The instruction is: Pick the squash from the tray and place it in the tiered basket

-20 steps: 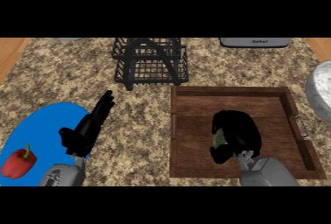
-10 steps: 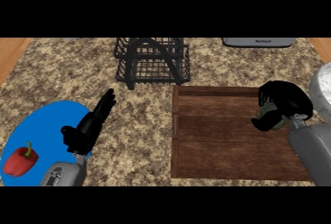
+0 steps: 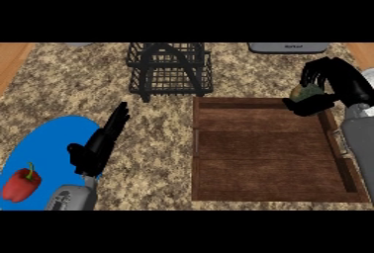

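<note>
My right hand [image 3: 332, 86] hangs above the far right corner of the wooden tray [image 3: 263, 163], its fingers curled round the green-yellow squash [image 3: 306, 92], which peeks out between them. The squash is lifted off the tray. At the back of the counter stands the black wire tiered basket [image 3: 169, 69], to the left of that hand and apart from it. My left hand [image 3: 102, 141] rests open on the left, fingers straight and pointing away, at the edge of the blue plate.
A blue plate [image 3: 44, 148] at the lower left carries a red bell pepper [image 3: 22, 182]. A grey appliance [image 3: 286, 47] sits at the back right, and a grey rounded object [image 3: 367, 79] shows at the right edge. The counter is speckled stone.
The right hand closed on the squash inside the tray, then lifted it and carried it up and to the far right corner. The left hand stayed still.
</note>
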{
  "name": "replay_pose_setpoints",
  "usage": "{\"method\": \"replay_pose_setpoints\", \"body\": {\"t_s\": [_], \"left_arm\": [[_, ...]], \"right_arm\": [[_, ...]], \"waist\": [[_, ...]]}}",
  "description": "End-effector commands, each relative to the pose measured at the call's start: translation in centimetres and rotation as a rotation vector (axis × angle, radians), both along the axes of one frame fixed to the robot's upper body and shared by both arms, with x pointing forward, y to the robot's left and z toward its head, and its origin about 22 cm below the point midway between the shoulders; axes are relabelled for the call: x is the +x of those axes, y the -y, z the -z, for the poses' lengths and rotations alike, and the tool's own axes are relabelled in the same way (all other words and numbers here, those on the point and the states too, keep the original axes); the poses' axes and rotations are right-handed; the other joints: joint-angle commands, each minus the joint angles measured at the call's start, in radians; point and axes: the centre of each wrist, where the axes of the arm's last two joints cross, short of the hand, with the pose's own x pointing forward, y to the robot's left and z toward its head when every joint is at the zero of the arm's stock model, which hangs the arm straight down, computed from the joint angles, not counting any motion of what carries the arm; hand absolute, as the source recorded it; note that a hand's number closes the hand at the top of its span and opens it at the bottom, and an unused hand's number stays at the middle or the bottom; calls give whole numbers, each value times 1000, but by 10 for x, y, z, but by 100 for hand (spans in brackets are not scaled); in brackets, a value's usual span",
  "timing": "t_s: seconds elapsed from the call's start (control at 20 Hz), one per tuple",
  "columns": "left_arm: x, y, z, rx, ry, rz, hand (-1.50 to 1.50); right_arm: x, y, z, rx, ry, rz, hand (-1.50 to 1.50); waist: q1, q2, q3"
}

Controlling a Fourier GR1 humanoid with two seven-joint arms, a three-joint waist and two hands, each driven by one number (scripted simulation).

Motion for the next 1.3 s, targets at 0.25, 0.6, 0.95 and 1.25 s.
{"method": "replay_pose_setpoints", "body": {"t_s": [0.25, 0.6, 0.95, 1.25], "left_arm": [[3, 6, -6, -6, -8, 0, 0], [-2, 2, -3, 14, 11, 22, 0], [1, 17, 5, 2, 24, 49, 0], [-5, 7, -4, 7, -4, 43, 0]], "right_arm": [[7, -50, -112, 130, 169, -111, 150], [33, -127, -182, 209, 166, -75, 150], [63, -191, -188, 227, 104, -80, 150], [71, -241, -185, 198, 42, -122, 150]], "waist": [[4, 0, -1], [26, 3, -2], [40, 12, -2], [42, 9, -2]]}}
